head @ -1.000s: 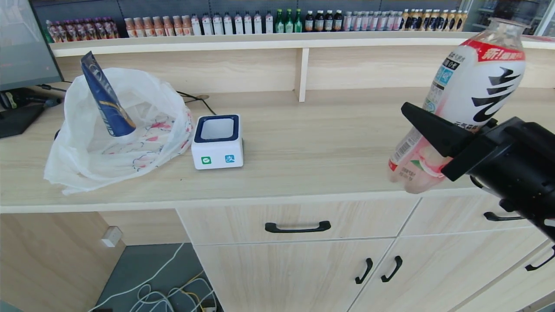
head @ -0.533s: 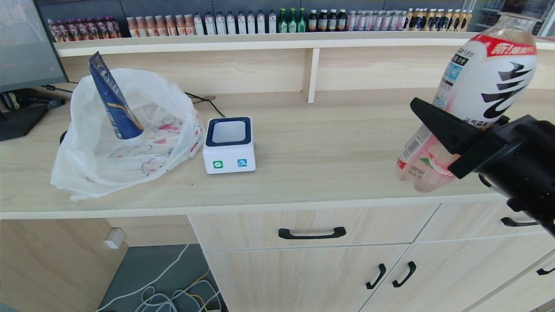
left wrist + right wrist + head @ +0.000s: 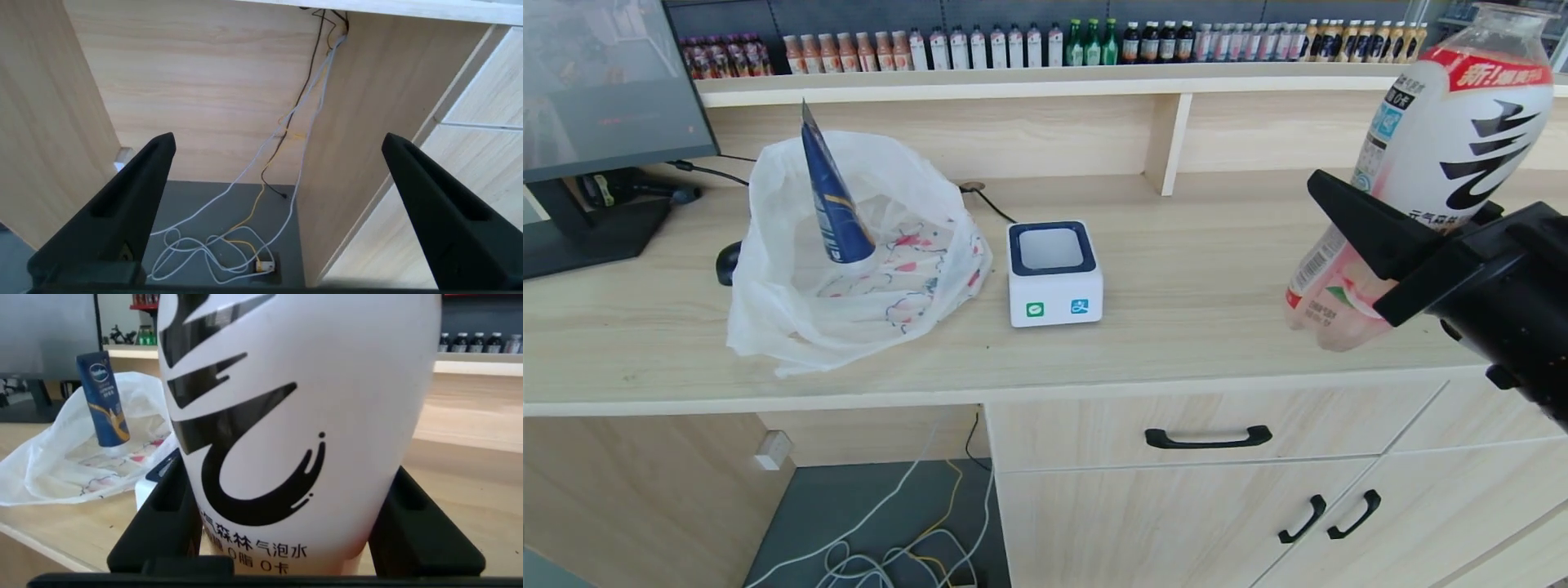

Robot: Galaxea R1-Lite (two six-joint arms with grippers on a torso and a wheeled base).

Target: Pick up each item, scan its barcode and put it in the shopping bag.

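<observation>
**Fig.** R gripper (image 3: 1401, 220) clamped low on bottle (image 3: 1445, 147), held up at near right, well apart from scanner (image 3: 1055, 273) and bag (image 3: 792, 318); L gripper (image 3: 278, 147) wide, empty, below counter (image 3: 1201, 269).

Risk: top-heavy bottle might tip in transit; barcode (image 3: 1311, 265) might miss the scanner window. Head view gave barcode and grip height; R wrist view gave label face.
</observation>
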